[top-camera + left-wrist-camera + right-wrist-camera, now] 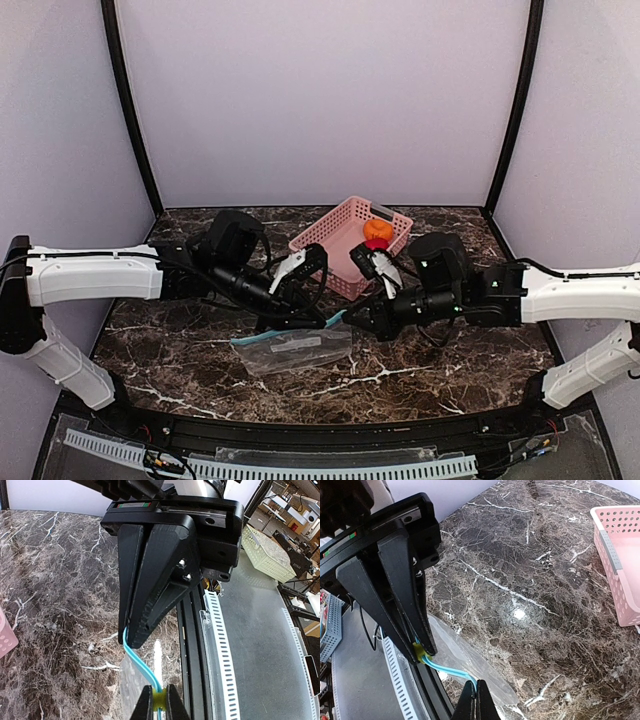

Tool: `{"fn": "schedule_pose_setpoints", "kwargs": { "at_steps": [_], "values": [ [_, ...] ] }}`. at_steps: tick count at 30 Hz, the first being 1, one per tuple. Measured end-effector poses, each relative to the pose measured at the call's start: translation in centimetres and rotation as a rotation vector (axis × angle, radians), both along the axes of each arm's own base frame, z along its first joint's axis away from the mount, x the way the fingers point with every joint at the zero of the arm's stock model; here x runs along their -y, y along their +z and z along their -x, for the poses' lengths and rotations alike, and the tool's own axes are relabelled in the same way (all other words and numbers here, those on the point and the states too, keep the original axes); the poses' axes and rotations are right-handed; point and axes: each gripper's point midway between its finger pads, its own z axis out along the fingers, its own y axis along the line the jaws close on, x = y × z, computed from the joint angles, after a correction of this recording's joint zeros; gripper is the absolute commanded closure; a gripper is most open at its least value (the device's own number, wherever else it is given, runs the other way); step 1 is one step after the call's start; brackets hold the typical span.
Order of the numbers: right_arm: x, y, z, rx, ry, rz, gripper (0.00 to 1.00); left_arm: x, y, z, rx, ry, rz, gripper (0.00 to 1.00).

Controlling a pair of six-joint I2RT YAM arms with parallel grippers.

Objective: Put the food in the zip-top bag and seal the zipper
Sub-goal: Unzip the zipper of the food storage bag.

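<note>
Two pincers were clamped shut on the thin teal-blue zipper strip (143,664): the left pincer (159,706) and the right pincer (476,700), set close together (probably to part the mouth for loading). The clear plastic zip-top bag (300,350) hung by its zipper edge over the dark marble surface (180,340), apparently empty. The orange rounded toy food (377,230) sat in the pink slotted plastic basket (335,228). The red toy food (375,244) showed at its near rim, partly hidden. Loading had not yet begun.

Top: looked down from above and behind onto the whole bench (180,360).
Wrists: sat close, facing each other; both showed the zipper (142,666).
</note>
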Motion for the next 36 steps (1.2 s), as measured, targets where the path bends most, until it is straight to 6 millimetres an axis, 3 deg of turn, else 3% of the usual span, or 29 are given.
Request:
{"fn": "schedule_pose_setpoints", "kwargs": {
  "at_steps": [36],
  "values": [
    [3.1, -0.4, -3.2, 0.000, -0.143, 0.055, 1.00, -0.1, -0.3, 0.0, 0.002, 0.002, -0.013, 0.99]
  ]
}}
